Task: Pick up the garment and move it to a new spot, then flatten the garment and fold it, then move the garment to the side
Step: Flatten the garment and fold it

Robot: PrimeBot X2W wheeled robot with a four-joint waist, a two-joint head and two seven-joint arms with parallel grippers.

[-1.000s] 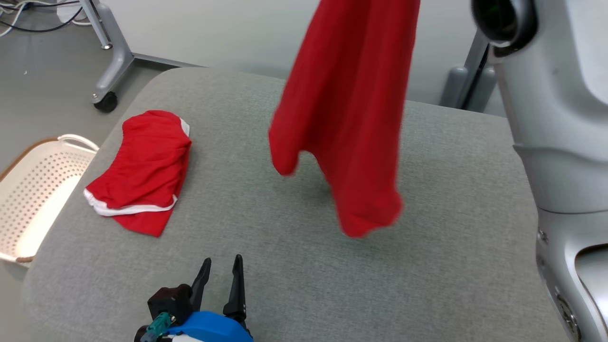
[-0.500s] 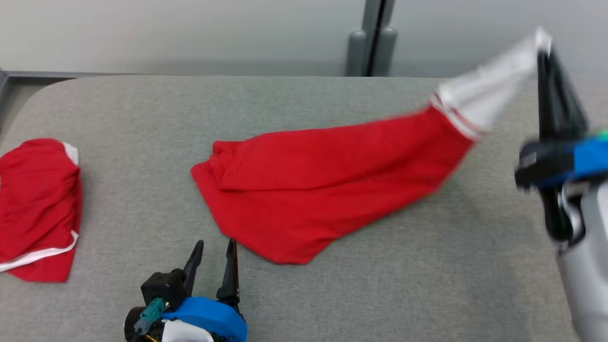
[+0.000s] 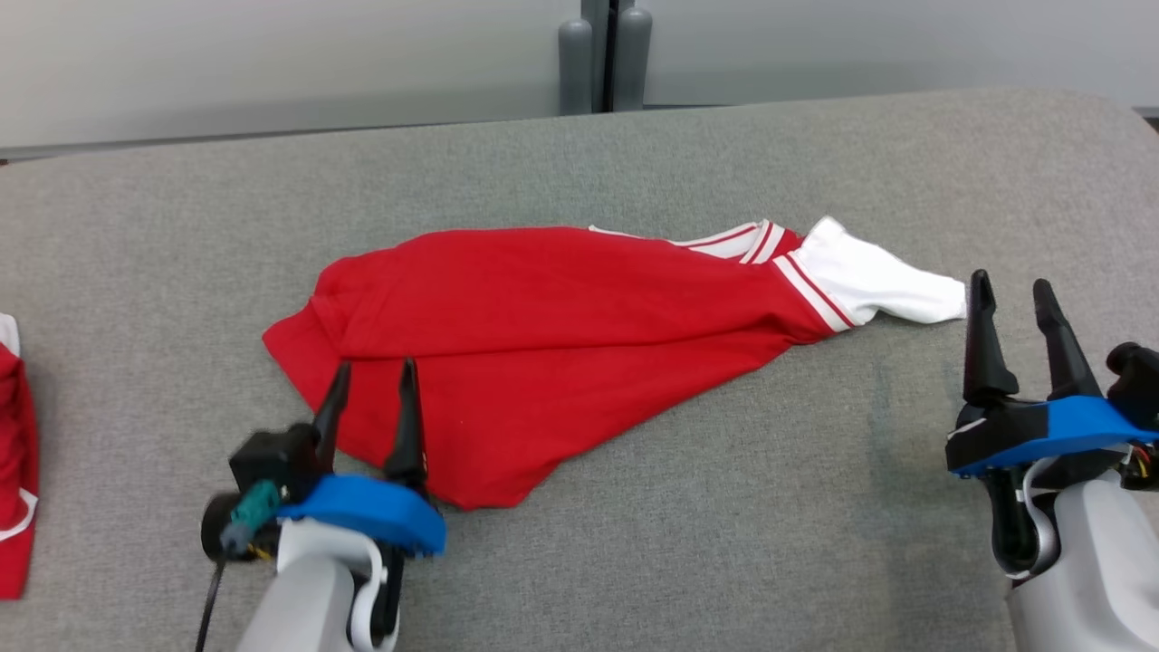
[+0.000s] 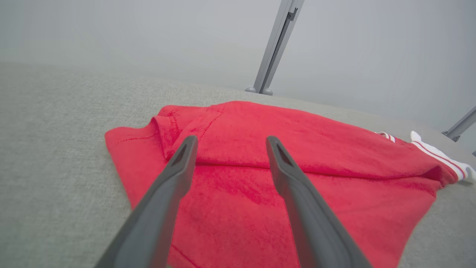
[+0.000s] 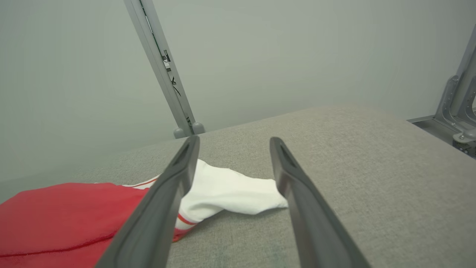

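The garment (image 3: 561,335) is red with a white, red-striped end (image 3: 874,285). It lies rumpled and stretched across the middle of the grey padded table (image 3: 724,561). My left gripper (image 3: 371,376) hovers open over its near left corner, with the red cloth (image 4: 230,175) under its fingers in the left wrist view. My right gripper (image 3: 1010,290) stands open just right of the white end (image 5: 230,193), holding nothing.
Another red garment with white trim (image 3: 14,453) lies at the table's far left edge. A grey upright post (image 3: 604,54) stands behind the table against a pale wall. Bare grey padding (image 3: 905,163) surrounds the spread garment.
The right gripper has opened and let go of the white end; the garment, hanging a second ago, now lies on the table. The head camera has swung right, so the whole picture shifted left.
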